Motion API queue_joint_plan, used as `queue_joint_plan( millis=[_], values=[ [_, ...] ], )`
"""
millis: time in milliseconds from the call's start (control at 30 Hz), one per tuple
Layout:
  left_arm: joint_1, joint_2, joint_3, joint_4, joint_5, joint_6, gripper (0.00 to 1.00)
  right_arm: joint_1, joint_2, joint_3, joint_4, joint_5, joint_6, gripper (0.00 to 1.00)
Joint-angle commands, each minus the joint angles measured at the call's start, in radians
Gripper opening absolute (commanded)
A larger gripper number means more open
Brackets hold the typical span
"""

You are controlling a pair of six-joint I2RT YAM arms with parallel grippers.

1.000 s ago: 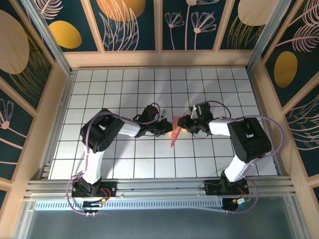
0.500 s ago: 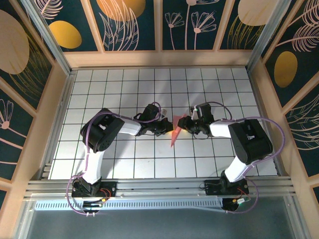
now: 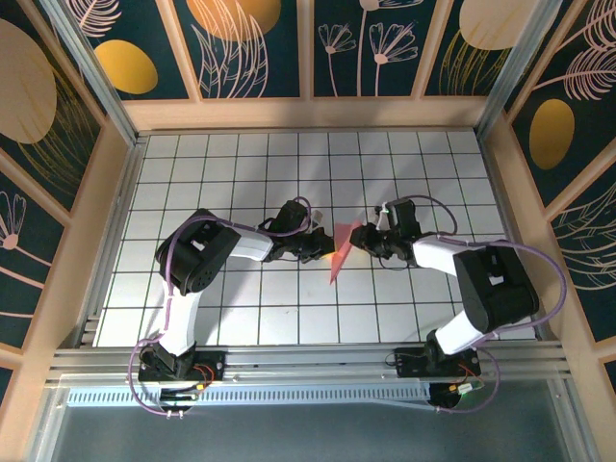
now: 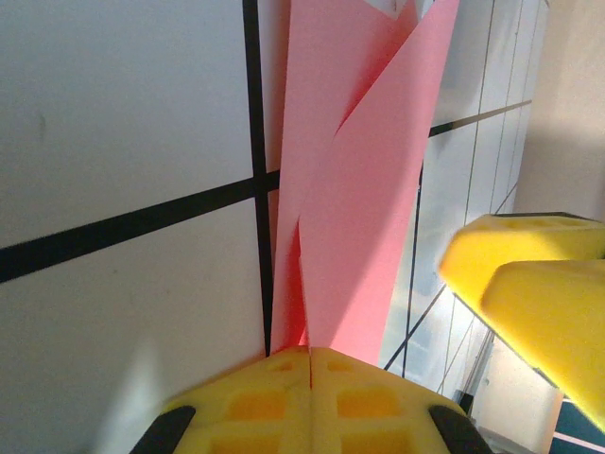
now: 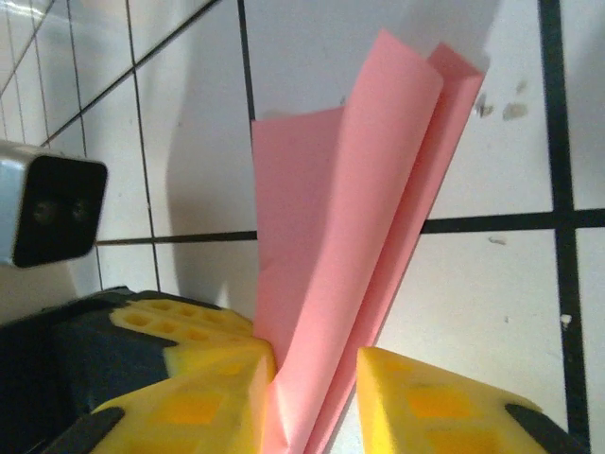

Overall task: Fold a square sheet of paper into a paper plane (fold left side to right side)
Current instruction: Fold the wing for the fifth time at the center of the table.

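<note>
plane (image 4: 364,199) | L grip (image 4: 310,354) pinches it | R grip (image 5: 315,357) straddles (jaws apart)

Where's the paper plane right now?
In the top view the paper plane is at the middle of the table, pinched by the left gripper on its left, the right gripper straddling it from the right.

a white tabletop (image 3: 212,164), ruled into square tiles by thin black lines, sits inside a pale wooden frame (image 3: 308,113). dark teal wall panels (image 3: 438,58) carry orange discs (image 3: 125,65) and line-drawn plants (image 3: 337,38). aluminium rails (image 3: 308,361) run along the near edge. the light is bright and even.
</note>
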Motion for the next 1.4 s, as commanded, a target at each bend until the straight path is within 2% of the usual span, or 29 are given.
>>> queue_joint_plan(
  millis=[0,100,167,600,1367],
  values=[
    [-0.013,0.098,-0.002,-0.068,-0.166,0.045,0.00,-0.003,-0.010,0.029,-0.045,-0.007,-0.042,0.22],
    [-0.012,0.091,-0.006,-0.073,-0.176,0.043,0.00,0.005,0.020,0.047,-0.023,-0.028,-0.038,0.12],
    [-0.013,0.090,-0.008,-0.077,-0.181,0.043,0.00,0.014,0.044,0.067,-0.015,-0.037,-0.036,0.10],
    [-0.013,0.082,-0.010,-0.130,-0.231,0.034,0.00,0.035,0.142,0.110,0.002,-0.021,-0.006,0.09],
    [-0.013,0.077,-0.017,-0.147,-0.256,0.024,0.00,0.036,0.188,0.095,0.012,-0.006,-0.016,0.09]
  ],
)
